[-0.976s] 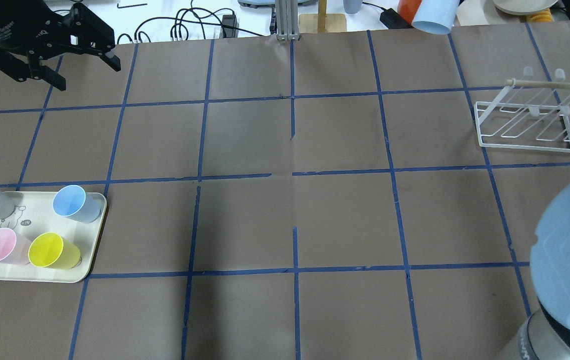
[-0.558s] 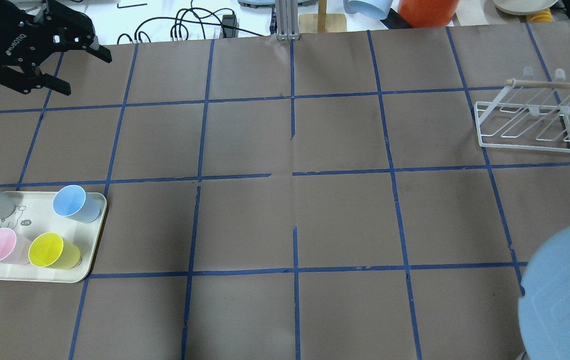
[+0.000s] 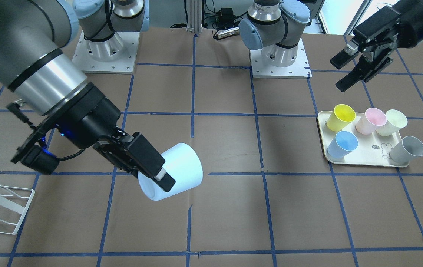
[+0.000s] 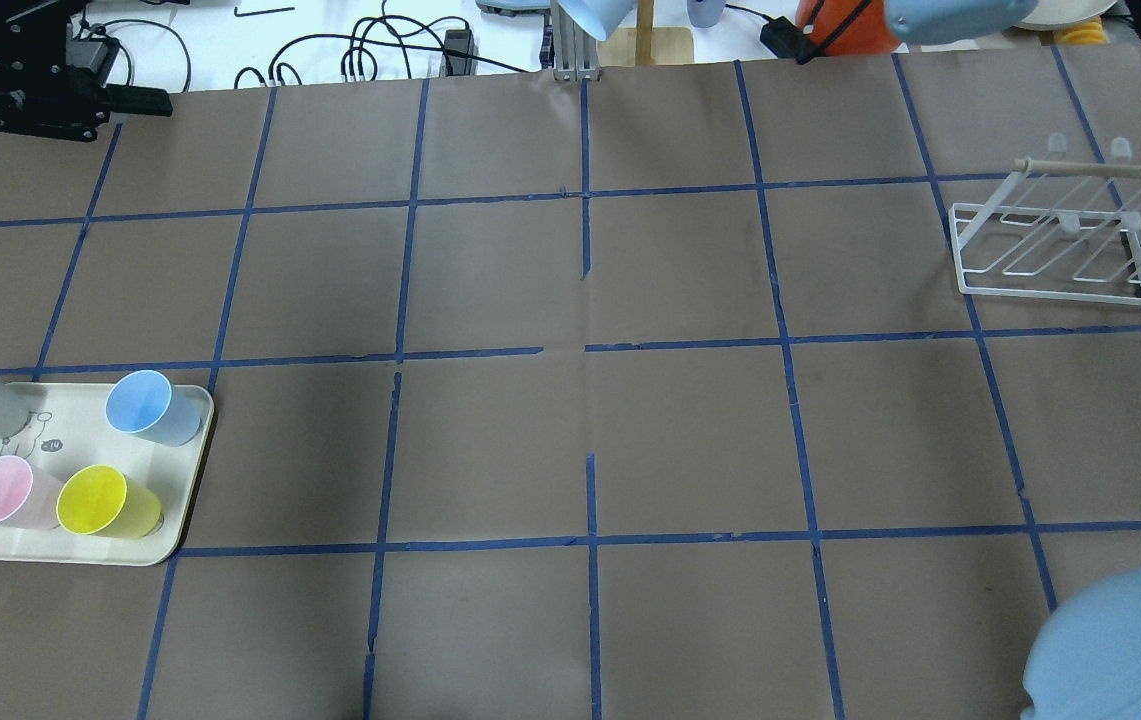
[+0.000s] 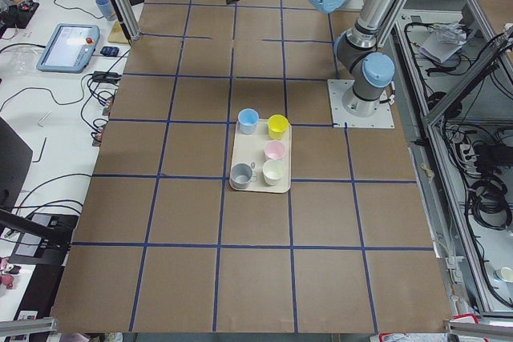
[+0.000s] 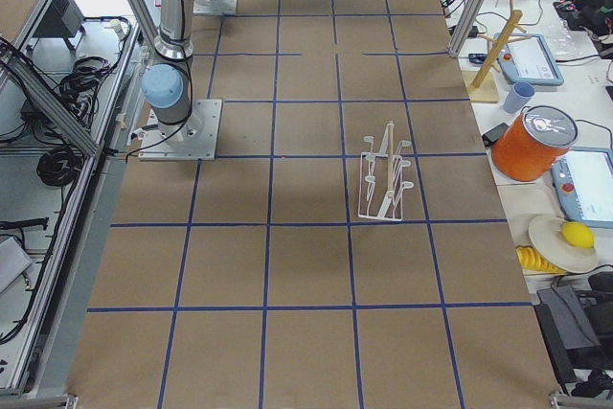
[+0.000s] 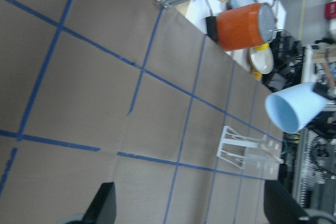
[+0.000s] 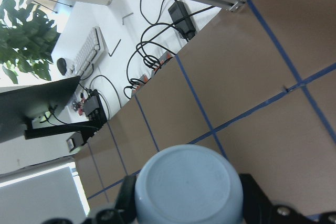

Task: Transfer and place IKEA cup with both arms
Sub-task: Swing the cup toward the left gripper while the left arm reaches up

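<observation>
Cup (image 3: 183, 167), pinched on its side in the right gripper (image 3: 156, 175), has swung aloft toward mid-counter (image 3: 233, 222) while the left gripper (image 3: 343, 74), spread and empty, has drawn back, so the handover looks still to come, before placing.

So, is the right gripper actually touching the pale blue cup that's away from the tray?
Touching. The front-facing view shows the right gripper shut on the IKEA cup, one finger flat against its wall. The right wrist view shows its base between both fingers.
</observation>
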You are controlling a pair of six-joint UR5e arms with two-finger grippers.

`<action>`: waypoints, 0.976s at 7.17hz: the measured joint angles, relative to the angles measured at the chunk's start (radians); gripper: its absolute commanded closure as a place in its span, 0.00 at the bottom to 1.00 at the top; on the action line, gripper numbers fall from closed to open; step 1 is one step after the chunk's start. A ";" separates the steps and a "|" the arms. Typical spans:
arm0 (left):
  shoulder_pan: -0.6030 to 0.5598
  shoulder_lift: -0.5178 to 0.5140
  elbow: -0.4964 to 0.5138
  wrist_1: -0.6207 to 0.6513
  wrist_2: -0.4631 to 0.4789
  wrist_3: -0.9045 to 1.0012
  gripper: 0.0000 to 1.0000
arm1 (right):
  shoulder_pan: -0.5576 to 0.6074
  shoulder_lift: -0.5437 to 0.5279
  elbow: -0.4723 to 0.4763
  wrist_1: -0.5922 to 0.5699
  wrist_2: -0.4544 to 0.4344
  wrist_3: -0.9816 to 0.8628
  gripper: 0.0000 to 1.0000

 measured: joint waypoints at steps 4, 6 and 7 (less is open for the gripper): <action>-0.022 -0.021 -0.226 0.487 -0.110 -0.074 0.00 | 0.021 -0.130 0.170 -0.159 0.173 0.314 0.56; -0.086 -0.019 -0.262 0.761 -0.106 -0.160 0.00 | 0.045 -0.180 0.258 -0.173 0.211 0.356 0.56; -0.103 -0.022 -0.271 0.880 -0.103 -0.181 0.00 | 0.061 -0.188 0.287 -0.192 0.217 0.374 0.56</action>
